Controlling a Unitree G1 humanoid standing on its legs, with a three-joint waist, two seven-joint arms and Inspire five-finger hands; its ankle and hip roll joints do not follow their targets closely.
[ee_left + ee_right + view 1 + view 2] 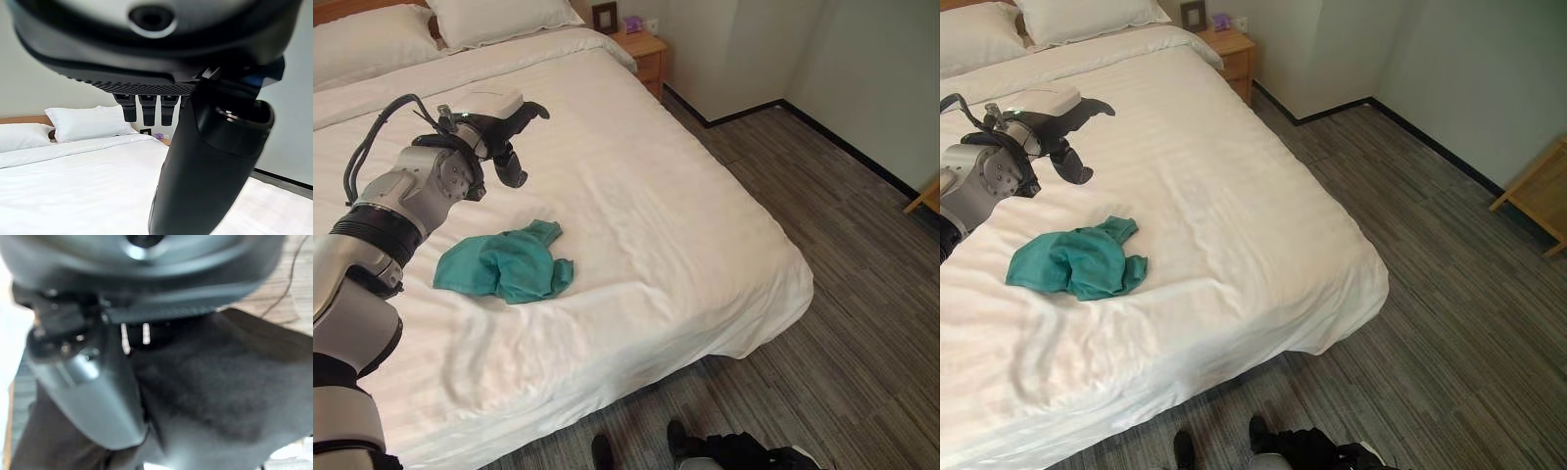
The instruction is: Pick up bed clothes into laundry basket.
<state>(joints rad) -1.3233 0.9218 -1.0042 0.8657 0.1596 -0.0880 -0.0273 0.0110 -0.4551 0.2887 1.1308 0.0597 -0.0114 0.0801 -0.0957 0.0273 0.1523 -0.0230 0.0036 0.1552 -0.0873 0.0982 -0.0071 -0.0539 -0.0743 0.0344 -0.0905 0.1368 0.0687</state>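
A crumpled teal garment (504, 262) lies on the white bed (656, 225), towards its near left part. My left hand (501, 127) hovers above the sheet, behind the garment and apart from it. It is open, with relaxed fingers and nothing held. In the left wrist view its thumb (210, 161) stands out in front of the row of fingers (146, 106), with bare sheet and pillows beyond. My right hand (83, 382) hangs low, partly closed and holding a dark cloth.
Two white pillows (499, 18) lie at the head of the bed. A wooden nightstand (643, 51) stands by the far corner. Grey striped floor (842, 294) runs along the bed's right side, with a wooden furniture piece (1533, 196) at the far right.
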